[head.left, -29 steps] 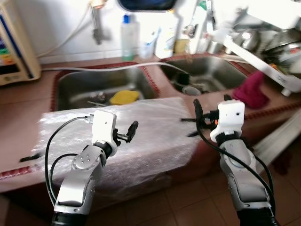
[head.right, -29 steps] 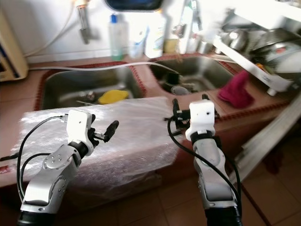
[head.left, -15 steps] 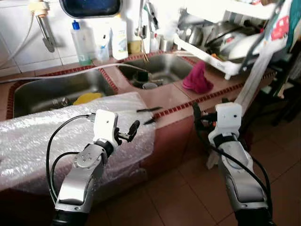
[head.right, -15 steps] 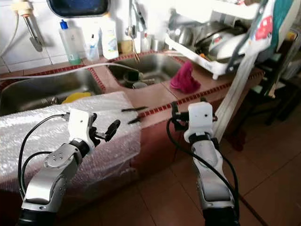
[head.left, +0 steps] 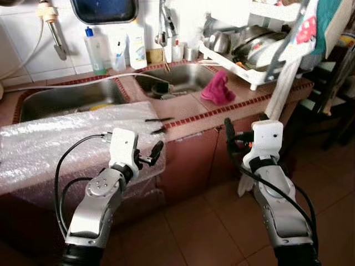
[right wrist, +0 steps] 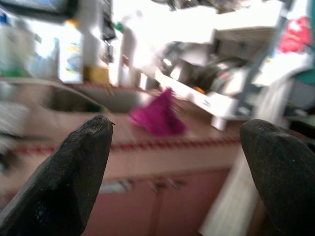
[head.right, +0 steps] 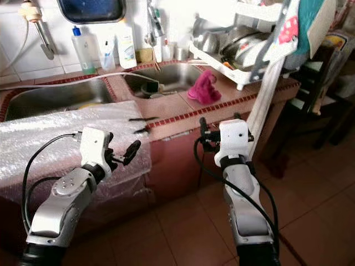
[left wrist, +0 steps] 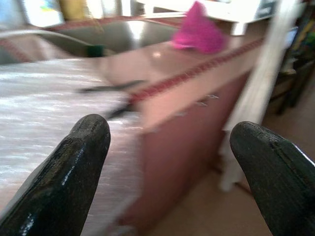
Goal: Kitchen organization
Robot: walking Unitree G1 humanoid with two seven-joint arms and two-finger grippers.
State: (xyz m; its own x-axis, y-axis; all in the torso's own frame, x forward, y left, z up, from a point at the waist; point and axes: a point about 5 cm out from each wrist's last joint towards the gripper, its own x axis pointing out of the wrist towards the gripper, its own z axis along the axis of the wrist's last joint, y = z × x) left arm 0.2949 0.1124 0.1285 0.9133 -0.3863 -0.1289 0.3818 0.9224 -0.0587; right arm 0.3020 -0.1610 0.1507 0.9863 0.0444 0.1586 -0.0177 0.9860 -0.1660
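Left gripper [head.left: 154, 153]: fingers apart, empty, raised before the counter's front edge
Right gripper [head.left: 228, 133]: fingers apart, empty, beside the cabinet front
Bubble wrap [head.left: 66, 141]: draped over the counter by the left sink [head.left: 66, 97]
Pink cloth [head.left: 217, 88]: bunched on the counter, just beside the right sink [head.left: 180, 77]
Dish rack [head.left: 249, 50]: loaded, behind the cloth
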